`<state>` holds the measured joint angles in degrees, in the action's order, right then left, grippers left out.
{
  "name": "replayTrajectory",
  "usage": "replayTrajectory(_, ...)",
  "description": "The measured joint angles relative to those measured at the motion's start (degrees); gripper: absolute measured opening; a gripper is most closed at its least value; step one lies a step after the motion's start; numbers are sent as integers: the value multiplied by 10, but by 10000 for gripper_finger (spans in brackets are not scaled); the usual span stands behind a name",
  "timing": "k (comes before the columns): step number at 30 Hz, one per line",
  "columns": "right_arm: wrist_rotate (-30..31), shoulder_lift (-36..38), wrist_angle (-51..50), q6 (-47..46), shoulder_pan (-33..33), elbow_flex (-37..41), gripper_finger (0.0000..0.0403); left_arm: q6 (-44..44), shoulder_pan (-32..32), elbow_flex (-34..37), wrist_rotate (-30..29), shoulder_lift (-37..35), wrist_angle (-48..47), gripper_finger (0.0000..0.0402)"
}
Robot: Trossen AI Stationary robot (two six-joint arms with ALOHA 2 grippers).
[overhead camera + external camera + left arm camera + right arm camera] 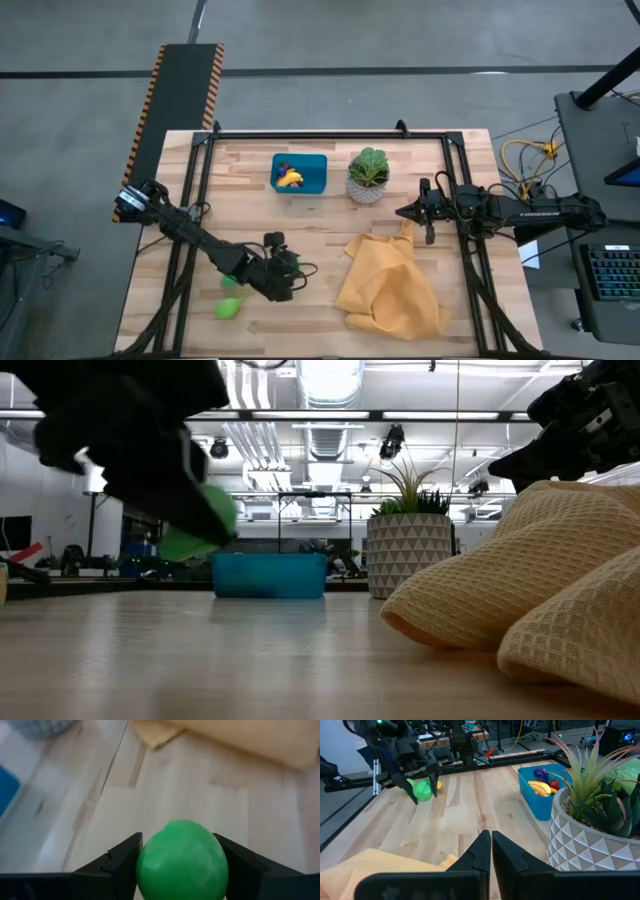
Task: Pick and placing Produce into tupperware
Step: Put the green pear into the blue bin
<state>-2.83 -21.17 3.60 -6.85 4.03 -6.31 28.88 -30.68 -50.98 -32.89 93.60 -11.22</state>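
Here the left gripper (182,870) pinches a smooth, round green toy fruit (182,860) between its two dark fingers (117,867), lifted clear of the light wooden slatted tabletop (300,230); in the right wrist view the same green ball (423,790) hangs just above the boards. In the high view this gripper (283,275) sits in the near-left part of the table.

Two more green toy pieces lie on the wood beside that arm: a larger leaf-green one (229,308) near the front edge and a smaller one (230,283) just behind it, making three green pieces in all.

The small teal-blue rectangular plastic container (314,180) stands at the back of the table, just left of the white triangle-patterned pot with a leafy green plant (368,177). Inside it lie one yellow toy banana (540,787), one small red piece (554,784) and one purple piece (540,774).

One crumpled mustard-yellow waffle-weave cloth (390,285) is spread across the near-right part of the table. The right gripper (489,851) hovers over the cloth's far edge, right of the pot, its fingers pressed together with nothing between them.
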Motion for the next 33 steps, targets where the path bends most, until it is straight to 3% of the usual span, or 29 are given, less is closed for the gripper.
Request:
replayTrajectory(6, 0, 0, 0, 0, 0, 0, 9, -126, 33, 6, 19, 0, 116, 207)
replayTrajectory(13, 0, 0, 0, 0, 0, 0, 9, -206, 89, 0, 41, 0, 156, 207)
replayTrajectory(22, 0, 0, 0, 0, 0, 0, 9, -239, 174, 0, 82, 0, 169, 207)
replayTrajectory(33, 0, 0, 0, 0, 0, 0, 9, -257, 280, 0, 203, -18, 198, 207)
